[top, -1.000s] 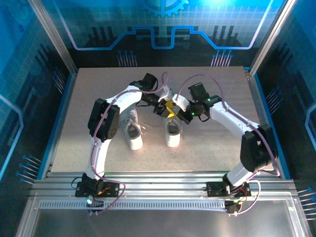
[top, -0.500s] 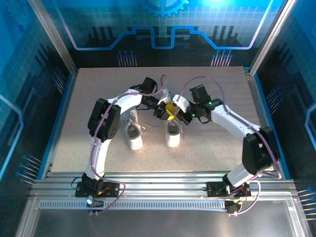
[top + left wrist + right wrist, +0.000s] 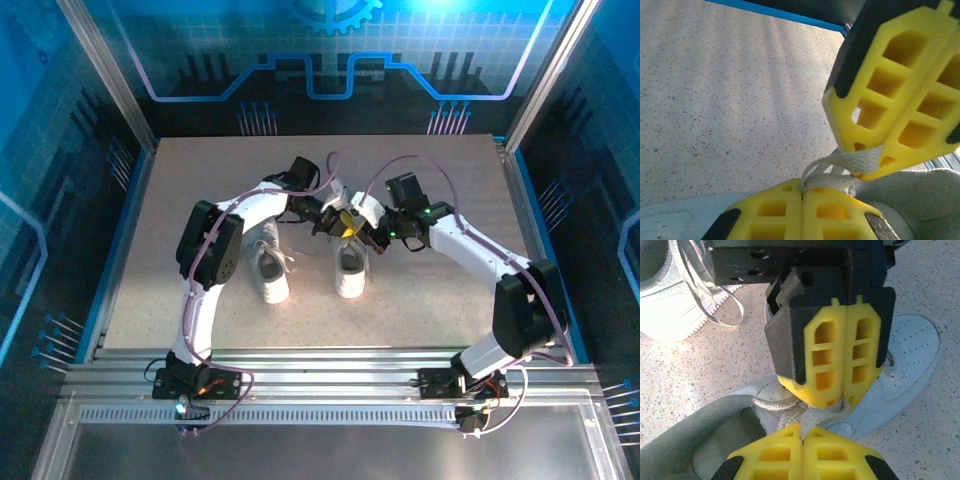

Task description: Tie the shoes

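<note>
Speckled beige table (image 3: 200,200) inside a blue-lit enclosure carries the pair of sneakers, and the right-hand shoe (image 3: 350,272) serves as the marker for everything else. The left-hand shoe (image 3: 268,268) lies just to its left, parallel and not touching. Both pincers meet directly above the right-hand shoe's far end, beside its grey-lined opening. The left pincer (image 3: 802,212) is clamped shut, and a flat white lace (image 3: 850,162) comes out of the seam between its yellow pads. The right pincer (image 3: 802,450) is closed as well, tip to tip with the other, with lace bunched at its seam, so each appears to be pinching lace from this one shoe. That tight, nose-to-nose hold seems deliberate: with the strands kept short just above the shoe, one can be crossed over or handed past the other without slack dropping onto the tongue. It looks like an early stage of the knot rather than a finished bow. The shoe itself is a small white low-top with a perforated toe, a pale sole and flat woven laces. Its neighbour to the left matches it, and that one's lace trails in a loose loop on the table toward the right-hand shoe, plainly not yet tied.
</note>
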